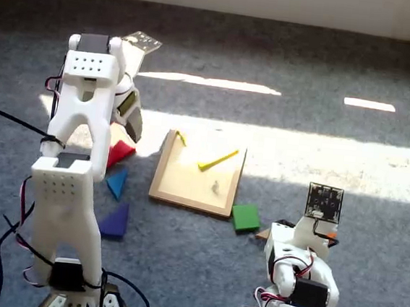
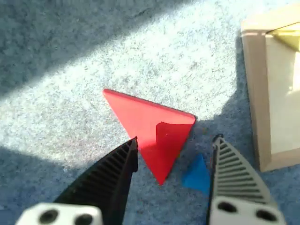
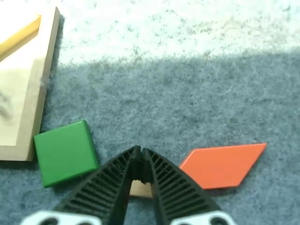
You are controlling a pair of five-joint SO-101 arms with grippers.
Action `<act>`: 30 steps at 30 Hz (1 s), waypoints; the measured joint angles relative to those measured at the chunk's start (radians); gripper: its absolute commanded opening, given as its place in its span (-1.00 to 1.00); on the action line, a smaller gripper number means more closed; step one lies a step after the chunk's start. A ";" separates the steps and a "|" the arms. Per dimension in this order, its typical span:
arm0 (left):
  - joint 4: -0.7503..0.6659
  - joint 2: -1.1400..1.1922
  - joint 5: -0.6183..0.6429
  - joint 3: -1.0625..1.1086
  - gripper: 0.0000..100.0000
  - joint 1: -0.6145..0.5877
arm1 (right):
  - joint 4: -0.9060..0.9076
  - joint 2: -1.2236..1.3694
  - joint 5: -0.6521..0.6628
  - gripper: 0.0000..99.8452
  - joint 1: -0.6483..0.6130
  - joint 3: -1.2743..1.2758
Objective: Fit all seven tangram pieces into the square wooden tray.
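Note:
The square wooden tray point(image 1: 161, 175) lies mid-floor with a yellow piece point(image 1: 217, 160) standing slanted inside and a second yellow bit point(image 1: 181, 137) at its far corner. My left gripper point(image 2: 176, 145) is open and hovers over a red triangle point(image 2: 150, 124), one finger on each side of its point. A small blue triangle point(image 2: 197, 174) lies beside the red one. My right gripper point(image 3: 139, 152) is shut and empty, above the carpet between a green square point(image 3: 65, 152) and an orange parallelogram point(image 3: 222, 164). A purple triangle point(image 1: 115, 221) lies nearer the left arm's base.
The floor is grey carpet with a bright sunlit band across the tray. The left arm point(image 1: 85, 113) stretches along the tray's left side; the right arm point(image 1: 299, 271) is folded low at the front right. A small tan piece point(image 3: 139, 189) shows under the right fingers.

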 measured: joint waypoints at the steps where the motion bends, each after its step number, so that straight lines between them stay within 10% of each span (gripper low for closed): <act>1: 0.000 -0.023 0.029 0.031 -0.28 -0.005 | 0.000 0.000 0.000 -0.99 0.000 0.000; 10: 0.002 -0.075 0.301 0.101 -0.20 -0.089 | 0.000 0.000 0.000 -0.99 0.000 0.000; 30: -0.011 0.141 0.319 0.103 -0.22 -0.094 | 0.000 0.000 0.000 -0.99 0.000 0.000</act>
